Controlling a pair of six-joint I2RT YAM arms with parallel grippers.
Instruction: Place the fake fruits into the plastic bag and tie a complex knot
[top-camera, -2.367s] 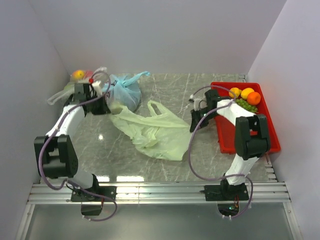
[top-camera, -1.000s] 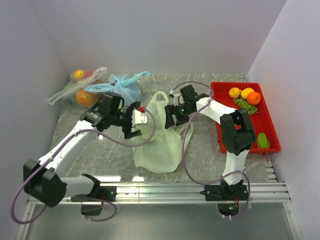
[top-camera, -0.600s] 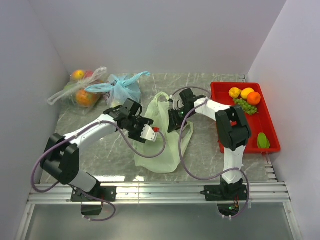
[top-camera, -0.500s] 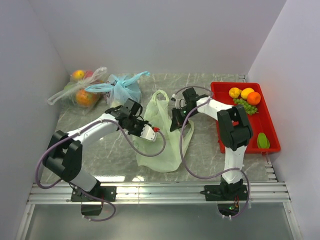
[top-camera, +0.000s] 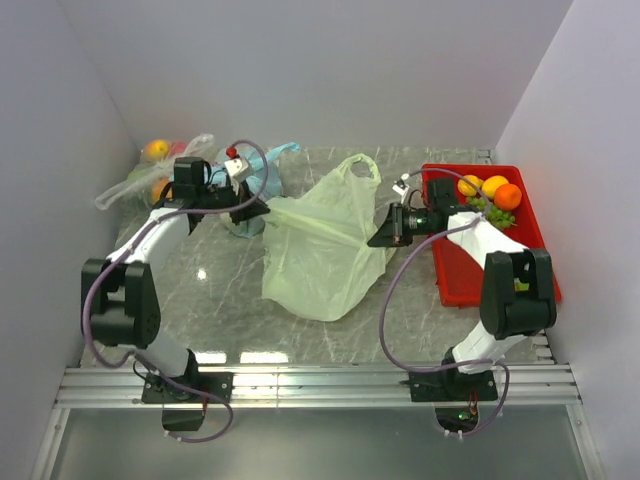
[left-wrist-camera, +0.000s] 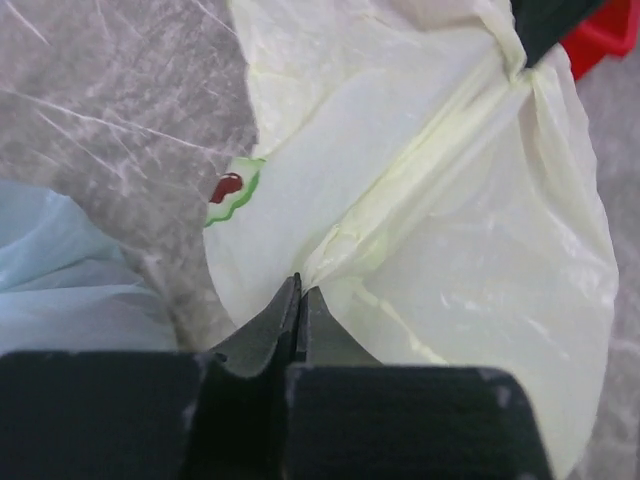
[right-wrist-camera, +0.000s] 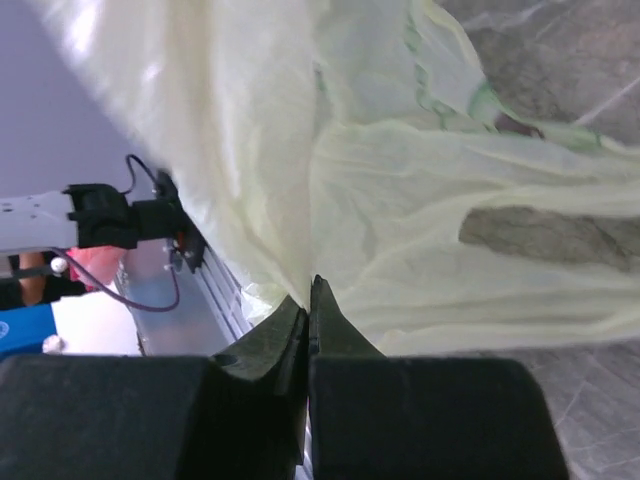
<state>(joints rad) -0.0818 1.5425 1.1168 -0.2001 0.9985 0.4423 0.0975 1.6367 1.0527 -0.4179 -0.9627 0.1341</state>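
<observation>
my left gripper (left-wrist-camera: 298, 292): clenched on the left edge of the plastic bag (top-camera: 318, 255)
my right gripper (right-wrist-camera: 308, 290): clenched on its right edge
fake fruits (top-camera: 494, 186): in red tray (top-camera: 458, 278)

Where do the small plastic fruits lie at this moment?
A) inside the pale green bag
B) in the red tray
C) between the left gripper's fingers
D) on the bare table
B: the fake fruits lie in the red tray, while the left gripper and the right gripper pinch the plastic bag.

pale green plastic bag (top-camera: 320, 260); red tray (top-camera: 452, 278); grey marbled table (top-camera: 205, 300)
</observation>
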